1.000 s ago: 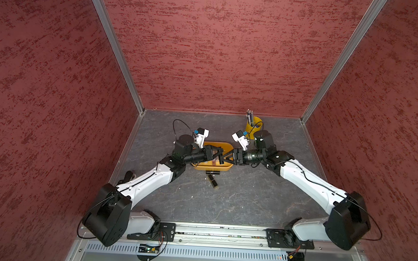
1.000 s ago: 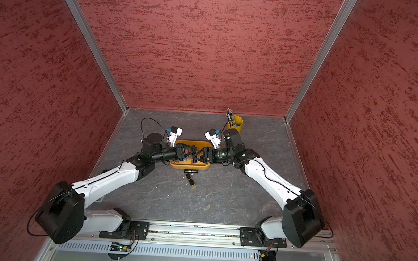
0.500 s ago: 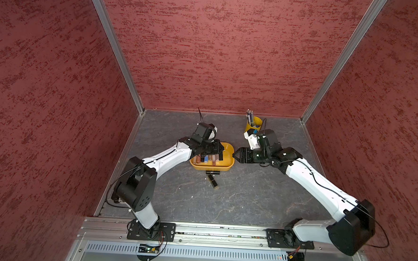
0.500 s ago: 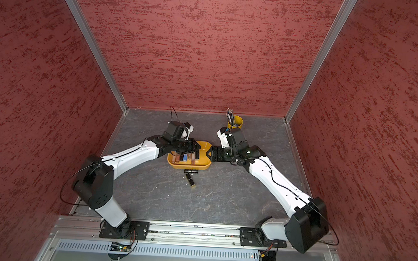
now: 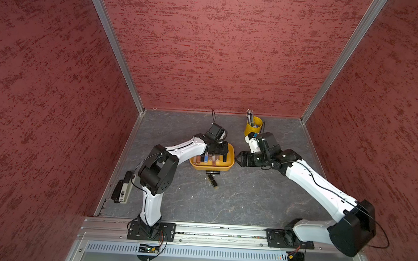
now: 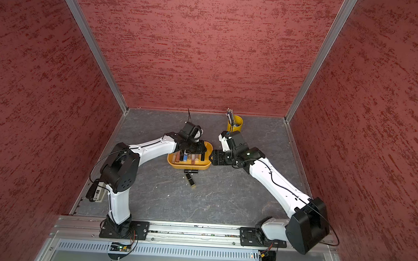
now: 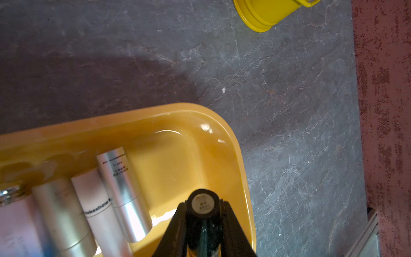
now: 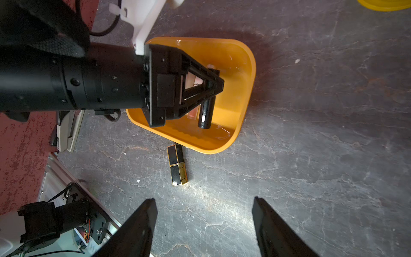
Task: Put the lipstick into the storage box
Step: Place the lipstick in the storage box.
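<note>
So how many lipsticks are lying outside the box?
2: a black lipstick along the storage box's robot-side wall, a black-and-gold lipstick beside it. More might be hidden.

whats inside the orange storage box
A row of lipsticks side by side, plus a black lipstick gripped by the left end effector at the storage box's bare end. That end effector covers part of the row.
</note>
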Available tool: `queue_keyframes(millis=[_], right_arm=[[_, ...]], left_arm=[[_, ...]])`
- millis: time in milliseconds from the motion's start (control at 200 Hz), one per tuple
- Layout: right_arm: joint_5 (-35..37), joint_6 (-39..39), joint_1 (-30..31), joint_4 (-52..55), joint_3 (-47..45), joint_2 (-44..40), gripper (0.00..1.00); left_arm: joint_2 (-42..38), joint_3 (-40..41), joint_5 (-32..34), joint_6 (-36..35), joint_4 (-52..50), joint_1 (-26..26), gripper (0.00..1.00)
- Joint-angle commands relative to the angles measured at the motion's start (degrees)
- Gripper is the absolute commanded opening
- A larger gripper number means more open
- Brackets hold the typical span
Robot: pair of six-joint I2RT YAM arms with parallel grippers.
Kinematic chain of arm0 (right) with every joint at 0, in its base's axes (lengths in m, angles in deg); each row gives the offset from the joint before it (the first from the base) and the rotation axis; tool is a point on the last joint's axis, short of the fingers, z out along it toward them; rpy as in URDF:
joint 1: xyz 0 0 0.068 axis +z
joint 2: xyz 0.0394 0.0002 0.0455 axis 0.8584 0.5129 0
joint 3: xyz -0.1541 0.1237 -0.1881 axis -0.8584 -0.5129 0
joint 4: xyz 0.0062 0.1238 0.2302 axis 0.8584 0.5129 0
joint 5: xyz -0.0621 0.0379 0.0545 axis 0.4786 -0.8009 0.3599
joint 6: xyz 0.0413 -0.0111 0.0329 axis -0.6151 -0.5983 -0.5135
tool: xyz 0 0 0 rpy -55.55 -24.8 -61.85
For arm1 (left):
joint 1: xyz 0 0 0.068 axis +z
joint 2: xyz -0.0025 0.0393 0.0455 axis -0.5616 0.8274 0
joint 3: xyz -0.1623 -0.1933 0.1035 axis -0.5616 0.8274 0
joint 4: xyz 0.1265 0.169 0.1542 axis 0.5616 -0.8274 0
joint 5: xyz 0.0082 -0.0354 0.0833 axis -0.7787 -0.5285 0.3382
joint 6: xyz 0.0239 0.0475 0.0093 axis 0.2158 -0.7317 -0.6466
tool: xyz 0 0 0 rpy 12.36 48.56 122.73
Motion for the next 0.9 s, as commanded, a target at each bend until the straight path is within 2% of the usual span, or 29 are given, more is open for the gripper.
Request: queue_keyframes(millis=[0, 441, 897], right_arm=[[1.1, 0.8, -0.2, 0.0, -0.1, 0.0, 0.73], [0.4, 1.7, -0.1, -0.1, 0.2, 0.4, 0.73], [0.0, 2.0, -0.1, -0.1, -0.5, -0.1, 0.73]], left_arm=[[1.7, -1.3, 2.7, -1.5, -0.6, -0.1, 0.16], [4.1, -0.7, 7.4, -0.9, -0.3, -0.1, 0.16], [6.5, -0.8, 7.8, -0.2, -0.5, 0.2, 0.26]])
